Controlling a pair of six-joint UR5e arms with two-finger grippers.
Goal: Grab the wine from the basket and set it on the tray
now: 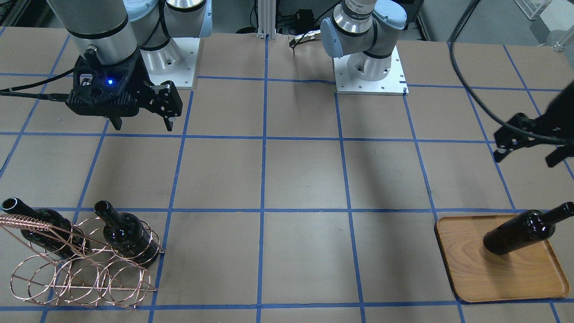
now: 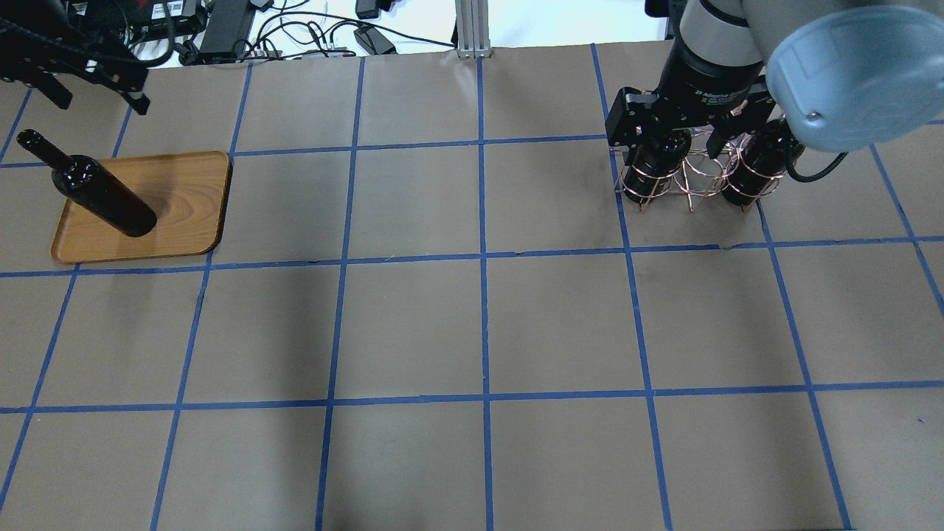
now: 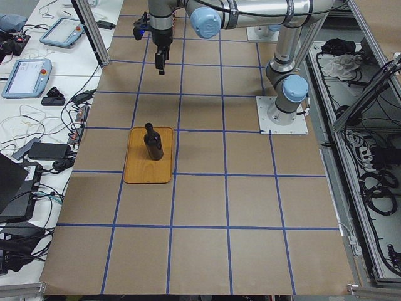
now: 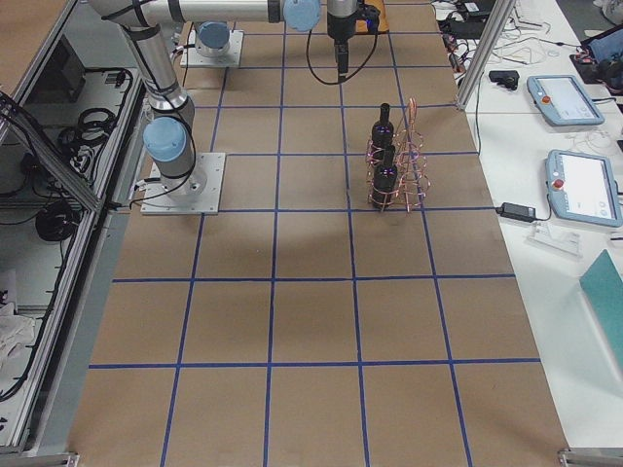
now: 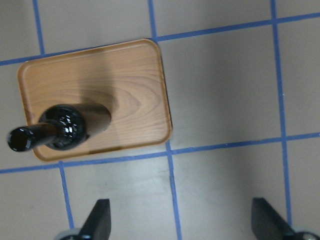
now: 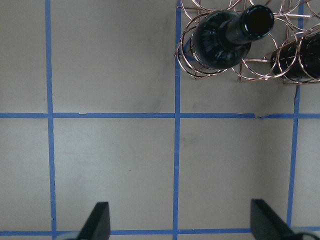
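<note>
One wine bottle [image 1: 522, 233] stands upright on the wooden tray [image 1: 506, 273], near the tray's edge in the left wrist view [image 5: 65, 127]. My left gripper [image 1: 524, 160] hangs open above and beyond the tray [image 2: 184, 199], holding nothing; its fingers [image 5: 97, 220] are wide apart. Two more wine bottles [image 1: 125, 233] [image 1: 40, 229] sit upright in the copper wire basket [image 1: 80, 278]. My right gripper [image 1: 143, 127] is open and empty, raised on the robot's side of the basket [image 2: 697, 181]. The right wrist view shows the nearer bottle [image 6: 220, 42] in its ring.
Brown paper with a blue tape grid covers the table. The two arm bases [image 1: 370, 67] [image 1: 172, 63] stand at the robot's edge. Cables and a metal post [image 2: 472, 26] lie past the far edge. Tablets [image 4: 584, 185] rest on a side table.
</note>
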